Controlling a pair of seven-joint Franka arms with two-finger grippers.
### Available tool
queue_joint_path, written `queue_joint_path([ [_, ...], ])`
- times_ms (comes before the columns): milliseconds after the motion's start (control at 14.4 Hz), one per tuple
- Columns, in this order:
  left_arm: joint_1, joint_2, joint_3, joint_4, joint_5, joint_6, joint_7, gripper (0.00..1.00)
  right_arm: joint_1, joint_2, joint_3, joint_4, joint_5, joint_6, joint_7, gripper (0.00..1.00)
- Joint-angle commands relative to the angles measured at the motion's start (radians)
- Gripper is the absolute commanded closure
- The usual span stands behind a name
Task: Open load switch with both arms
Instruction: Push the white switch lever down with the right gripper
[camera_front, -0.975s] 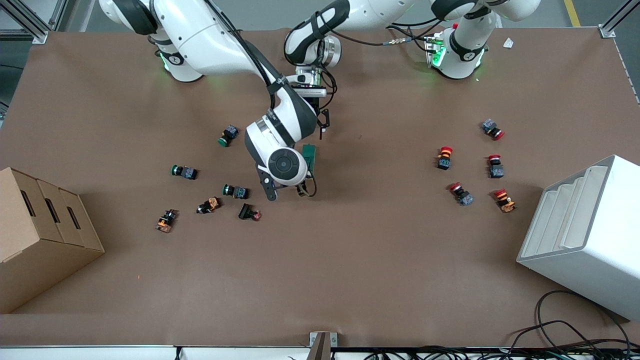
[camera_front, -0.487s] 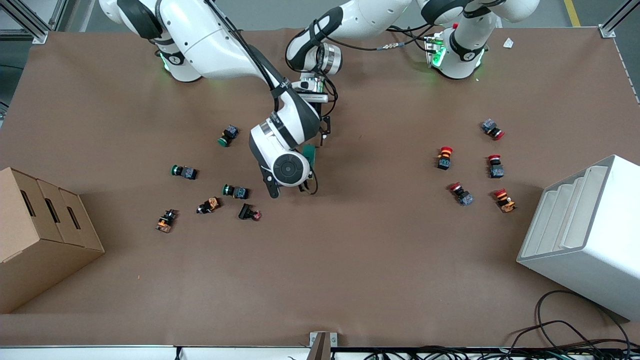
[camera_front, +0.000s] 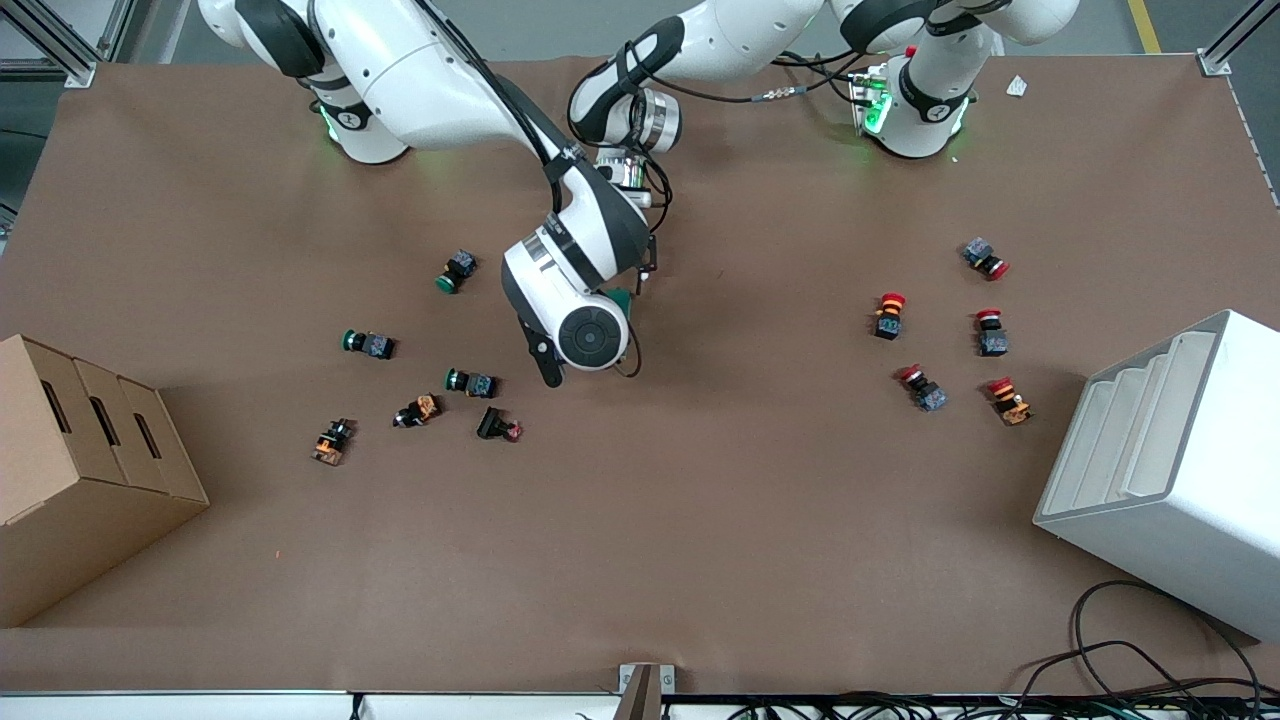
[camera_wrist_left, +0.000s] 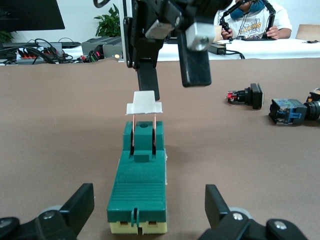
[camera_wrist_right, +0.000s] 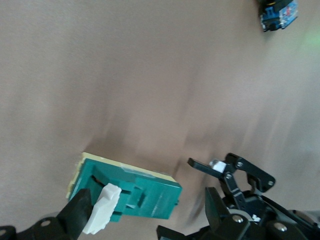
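Note:
The load switch (camera_wrist_left: 140, 185) is a dark-green block lying flat on the brown table, with its white lever (camera_wrist_left: 145, 104) raised at one end. My left gripper (camera_wrist_left: 147, 200) is open and low, a finger on each side of the end away from the lever, not touching it. My right gripper (camera_wrist_right: 147, 210) is open around the lever end, its fingers (camera_wrist_left: 195, 60) hanging just over the lever (camera_wrist_right: 102, 207). In the front view the right arm's wrist (camera_front: 585, 335) covers most of the switch (camera_front: 622, 298).
Several green-capped push buttons (camera_front: 368, 343) lie toward the right arm's end, several red-capped ones (camera_front: 990, 332) toward the left arm's end. A cardboard box (camera_front: 70, 450) and a white stepped rack (camera_front: 1170, 470) stand at the table's two ends.
The right arm's wrist has shifted over the switch and now covers more of it. The left arm's hand has barely moved.

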Motion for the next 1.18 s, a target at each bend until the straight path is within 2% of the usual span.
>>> queue_joint_path([
  [0, -0.004, 0.019, 0.003, 0.02, 0.018, -0.008, 0.024, 0.02, 0.008, -0.005, 0.013, 0.004, 0.02, -0.037, 0.009, 0.0],
  [348, -0.005, 0.02, 0.003, 0.02, 0.018, -0.008, 0.024, 0.02, 0.009, -0.006, 0.041, 0.001, 0.018, -0.049, 0.007, 0.0],
  [557, -0.005, 0.02, 0.003, 0.02, 0.018, -0.008, 0.024, 0.02, 0.009, -0.005, 0.042, -0.025, 0.018, -0.083, -0.014, 0.0],
  [1114, -0.002, 0.026, 0.003, 0.02, 0.018, -0.009, 0.027, 0.02, 0.029, -0.002, 0.042, -0.079, 0.017, -0.064, -0.022, 0.0],
])
